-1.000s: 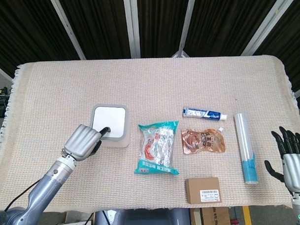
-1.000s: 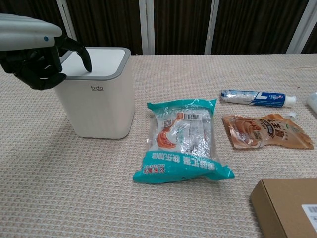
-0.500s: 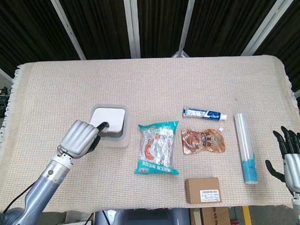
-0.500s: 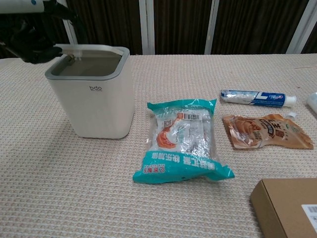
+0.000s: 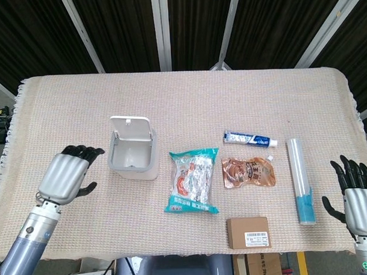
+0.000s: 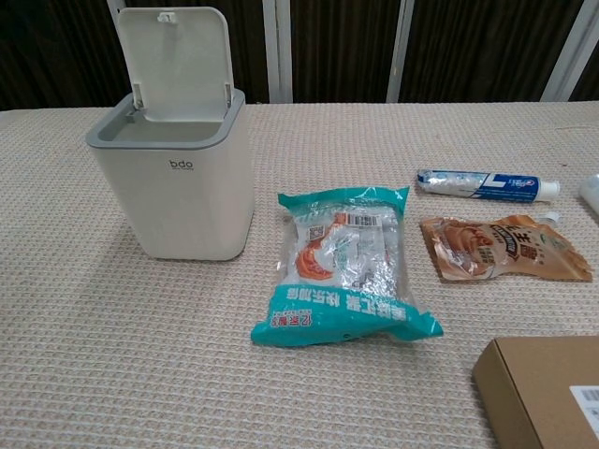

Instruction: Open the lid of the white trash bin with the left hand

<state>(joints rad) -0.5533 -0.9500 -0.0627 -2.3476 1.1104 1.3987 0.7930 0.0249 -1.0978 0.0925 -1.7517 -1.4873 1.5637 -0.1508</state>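
Observation:
The white trash bin (image 5: 134, 157) (image 6: 178, 182) stands left of centre on the cloth. Its lid (image 5: 130, 126) (image 6: 176, 62) stands upright at the back, and the inside of the bin shows. My left hand (image 5: 67, 176) hovers to the left of the bin, apart from it, fingers spread and holding nothing. It does not show in the chest view. My right hand (image 5: 356, 195) is at the far right edge of the head view, fingers spread and empty.
Right of the bin lie a teal snack bag (image 5: 192, 181) (image 6: 343, 264), a toothpaste tube (image 5: 250, 137) (image 6: 487, 185), an orange pouch (image 5: 249, 172) (image 6: 503, 248), a clear tube with a blue end (image 5: 300, 180) and a cardboard box (image 5: 248, 232) (image 6: 547, 390).
The lid has swung from shut to fully upright. My left hand has left the bin's front edge, drawn back to the left and spread its fingers. The right hand has barely moved.

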